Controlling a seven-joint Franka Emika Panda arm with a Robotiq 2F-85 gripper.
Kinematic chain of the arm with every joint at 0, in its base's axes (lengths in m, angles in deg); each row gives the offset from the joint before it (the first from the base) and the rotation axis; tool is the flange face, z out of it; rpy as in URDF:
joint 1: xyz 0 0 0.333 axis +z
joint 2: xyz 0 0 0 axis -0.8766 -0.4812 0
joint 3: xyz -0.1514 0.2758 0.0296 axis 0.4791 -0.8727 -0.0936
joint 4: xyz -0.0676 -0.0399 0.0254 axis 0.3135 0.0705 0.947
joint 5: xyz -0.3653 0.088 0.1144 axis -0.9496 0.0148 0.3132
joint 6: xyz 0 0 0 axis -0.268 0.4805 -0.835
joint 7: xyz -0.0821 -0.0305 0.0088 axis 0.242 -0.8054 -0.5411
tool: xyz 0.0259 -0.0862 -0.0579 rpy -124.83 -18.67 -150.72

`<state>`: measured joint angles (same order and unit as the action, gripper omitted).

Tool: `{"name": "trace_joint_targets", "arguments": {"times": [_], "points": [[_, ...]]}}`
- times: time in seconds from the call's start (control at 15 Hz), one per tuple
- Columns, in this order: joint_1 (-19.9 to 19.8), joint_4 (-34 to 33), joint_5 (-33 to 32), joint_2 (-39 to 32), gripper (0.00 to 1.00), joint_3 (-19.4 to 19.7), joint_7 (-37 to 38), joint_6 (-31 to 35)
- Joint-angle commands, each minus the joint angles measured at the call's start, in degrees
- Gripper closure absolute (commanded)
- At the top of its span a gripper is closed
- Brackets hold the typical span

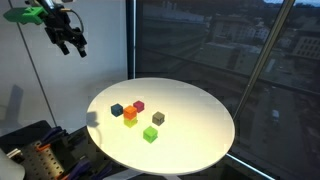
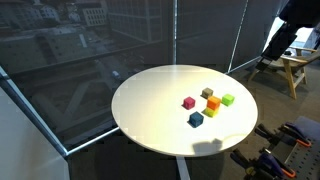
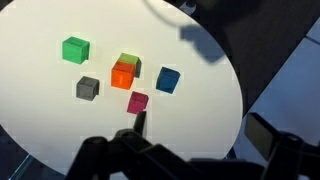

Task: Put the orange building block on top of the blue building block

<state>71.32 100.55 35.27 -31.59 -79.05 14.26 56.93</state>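
The orange block point(image 3: 122, 75) sits on a yellow block on the round white table. It also shows in both exterior views point(image 1: 130, 114) point(image 2: 213, 103). The blue block point(image 3: 168, 79) stands alone a short way from it, seen in both exterior views point(image 1: 117, 110) point(image 2: 196, 119). My gripper point(image 1: 68, 40) hangs high above and off to the side of the table, open and empty. In the wrist view its two fingers point(image 3: 200, 130) are spread wide, far above the blocks.
A magenta block point(image 3: 138, 101), a grey block point(image 3: 88, 88) and a green block point(image 3: 75, 49) lie around the orange one. The table point(image 1: 200, 120) stands by dark windows. Equipment sits low beside the table point(image 1: 40, 150).
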Motion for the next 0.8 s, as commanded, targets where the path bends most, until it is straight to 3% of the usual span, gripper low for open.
{"name": "trace_joint_targets", "arguments": {"times": [0.0, 0.73], "points": [[0.1, -2.5, 0.3, -2.1, 0.0, 0.6, 0.0, -2.3], [-0.7, -8.2, 0.4, -7.6, 0.0, 0.7, 0.8, -1.7]]}}
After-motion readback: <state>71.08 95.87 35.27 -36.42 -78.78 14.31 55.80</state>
